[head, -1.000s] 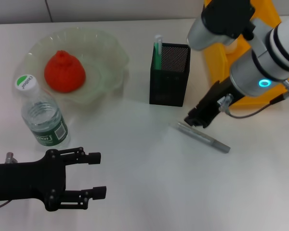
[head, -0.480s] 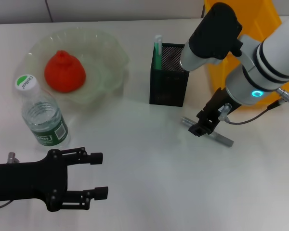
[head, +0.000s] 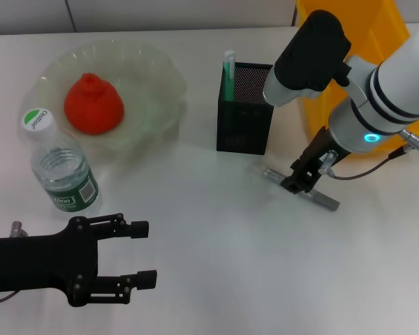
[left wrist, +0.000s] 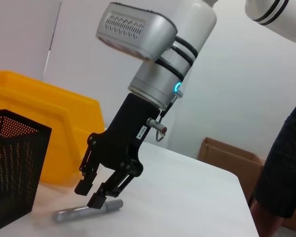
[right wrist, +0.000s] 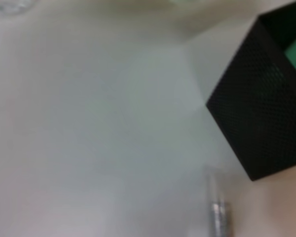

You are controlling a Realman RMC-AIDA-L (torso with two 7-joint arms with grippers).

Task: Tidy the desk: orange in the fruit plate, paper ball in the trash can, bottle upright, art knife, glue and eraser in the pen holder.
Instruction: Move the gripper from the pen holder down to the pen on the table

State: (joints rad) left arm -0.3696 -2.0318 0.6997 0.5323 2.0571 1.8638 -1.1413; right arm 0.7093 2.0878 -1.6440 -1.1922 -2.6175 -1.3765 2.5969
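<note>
R end effector (head: pixel 298 183) is down on the slim grey metal art knife (head: pixel 326 201), fingers parted and straddling its barrel on the smooth white worktop (head: pixel 216 265), at 5 o'clock from the black square mesh pen holder (head: pixel 246 108). L end effector (head: pixel 136 255) sits open and empty at 7 o'clock. Lumpy orange (head: pixel 93 103) lies in the ruffled translucent fruit plate (head: pixel 153 84); clear bottle (head: pixel 61 164) stands upright.

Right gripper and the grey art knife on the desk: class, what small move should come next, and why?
Probably close on the art knife. The right gripper sits low over the knife's middle, jaws open astride it in the left wrist view, and the knife lies flat on the desk beside the pen holder.
</note>
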